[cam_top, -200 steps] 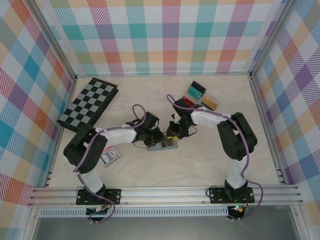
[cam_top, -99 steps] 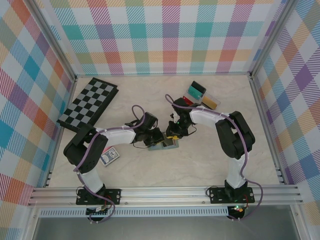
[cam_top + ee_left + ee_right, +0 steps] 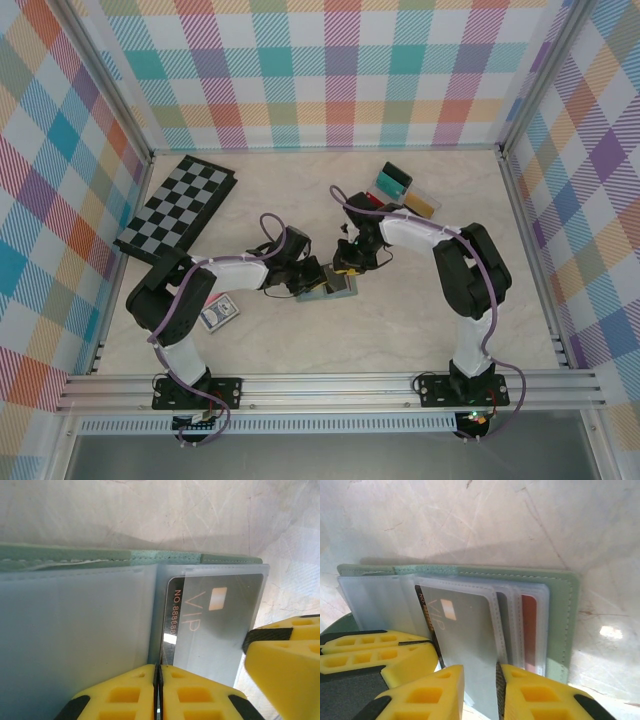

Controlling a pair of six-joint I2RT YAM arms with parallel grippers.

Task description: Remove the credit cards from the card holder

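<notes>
Nearest the arm bases, on the left of the pale marbled table (image 3: 400, 320), lies a small blue-patterned playing-card pack (image 3: 218, 313). Just beyond it, at mid-table, sits the small grey-green, soft leather-like bifold card holder (image 3: 565, 625), lying open between the two arms. Stitched seams run along its edges, and a stack of frosted clear plastic sleeves fans out from the inside. The left gripper (image 3: 158, 690) meets the card holder from the left. Its yellow fingers are pressed together on the edge of one empty sleeve, with only a thin dark line between them. The right gripper (image 3: 480, 695) comes in from the other side with its yellow fingers a little apart, one on each side of the lower edge of the front sleeve. Whether they press on it cannot be told. That sleeve holds a thin rectangular silver-grey card (image 3: 465, 630) printed "VIP", with a small pale chip square and a row of numbers down one side. Behind it a dark card (image 3: 502, 625) shows as a strip, then a red card (image 3: 528, 630), each in its own sleeve. Farther back, a folded black-and-grey checkered board (image 3: 175, 210) lies at the far left. A clear plastic tray (image 3: 407, 190), with teal and yellow-gold showing in it, lies at the far right.
</notes>
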